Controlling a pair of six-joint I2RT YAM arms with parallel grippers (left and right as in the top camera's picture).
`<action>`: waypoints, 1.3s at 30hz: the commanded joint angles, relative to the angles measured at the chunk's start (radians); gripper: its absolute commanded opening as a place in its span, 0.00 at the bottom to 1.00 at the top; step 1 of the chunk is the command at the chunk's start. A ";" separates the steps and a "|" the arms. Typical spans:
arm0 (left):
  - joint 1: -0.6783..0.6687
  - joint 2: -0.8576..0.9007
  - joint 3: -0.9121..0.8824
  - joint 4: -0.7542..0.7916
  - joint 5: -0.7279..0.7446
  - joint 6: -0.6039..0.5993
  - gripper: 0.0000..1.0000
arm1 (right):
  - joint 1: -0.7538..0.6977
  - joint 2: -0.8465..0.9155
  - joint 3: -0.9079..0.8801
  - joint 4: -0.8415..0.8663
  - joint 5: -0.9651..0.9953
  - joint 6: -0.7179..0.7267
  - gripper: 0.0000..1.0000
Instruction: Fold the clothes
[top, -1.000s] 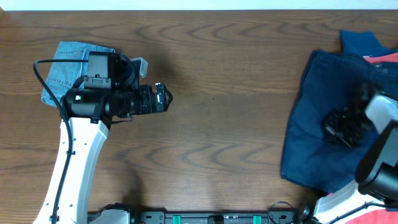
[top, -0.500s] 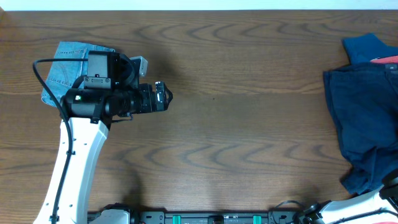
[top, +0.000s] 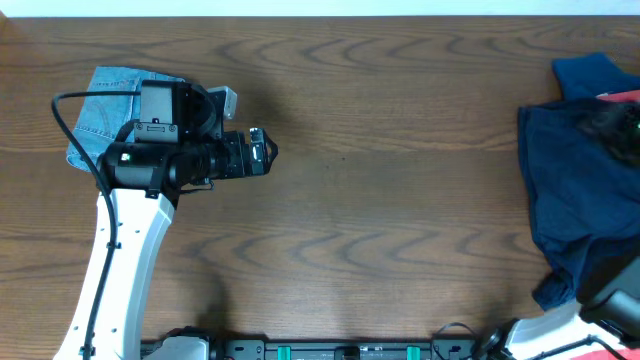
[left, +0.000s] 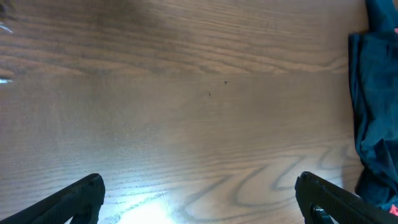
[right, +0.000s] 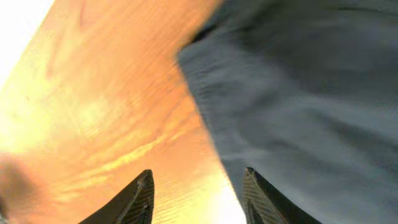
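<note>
The left gripper (left: 199, 178) is spread wide over the table (left: 186, 112); the right gripper (right: 198, 173) is spread near the navy shorts (right: 298, 93), holding nothing

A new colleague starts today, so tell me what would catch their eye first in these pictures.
The dark-navy shorts lie crumpled at the table's right edge, with a blue garment beside them. On the left, the white left arm reaches over bare wood, its hand wide open, with light-blue denim shorts lying under it.
</note>
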 joint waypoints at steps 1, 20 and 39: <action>-0.001 0.004 0.014 0.000 0.014 0.009 0.98 | 0.151 0.016 -0.038 0.034 0.309 0.073 0.43; -0.001 0.004 0.014 -0.003 0.014 0.010 0.98 | 0.380 0.282 -0.046 0.145 0.873 0.151 0.40; -0.001 0.004 0.014 -0.003 0.014 0.010 0.99 | 0.343 0.284 -0.064 0.135 0.721 0.135 0.56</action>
